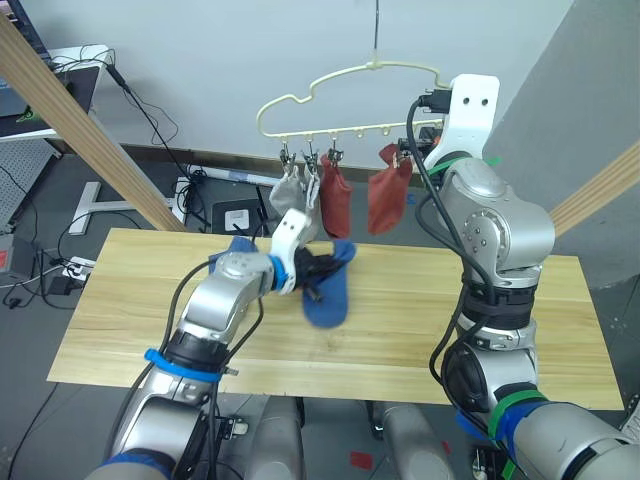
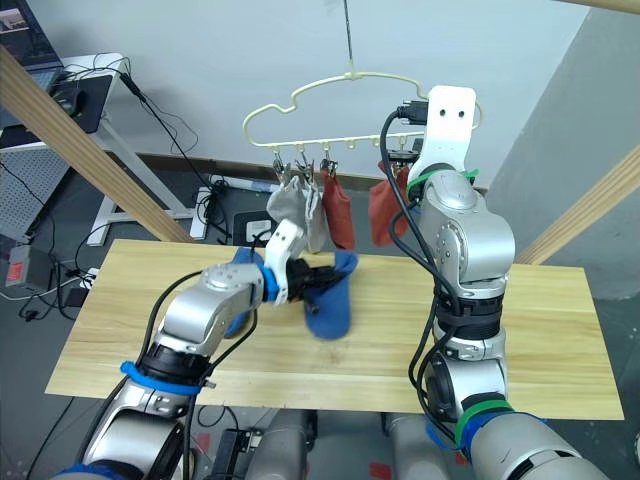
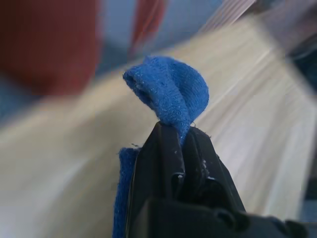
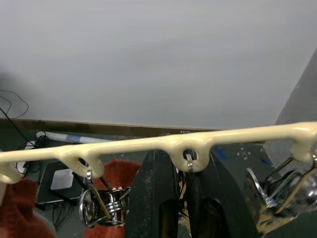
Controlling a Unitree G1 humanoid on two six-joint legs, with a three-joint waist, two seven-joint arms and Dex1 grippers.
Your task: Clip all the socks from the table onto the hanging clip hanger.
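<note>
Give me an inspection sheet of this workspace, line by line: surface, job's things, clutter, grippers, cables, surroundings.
Surface: light wooden table, planks with visible grain.
Job's things: clip hanger hangs above the table's far edge; two grey socks and two rust-red socks hang from its clips. One blue sock is held over the table; a second blue sock lies behind the left arm.
Clutter: nothing seen on the table besides the socks.
Grippers: left gripper shut on the blue sock; right gripper raised at the hanger's bar, shut on a clip loop.
Cables: black cables trail over the floor behind the table.
Surroundings: pale wall, angled wooden poles, a side desk at far left.
</note>
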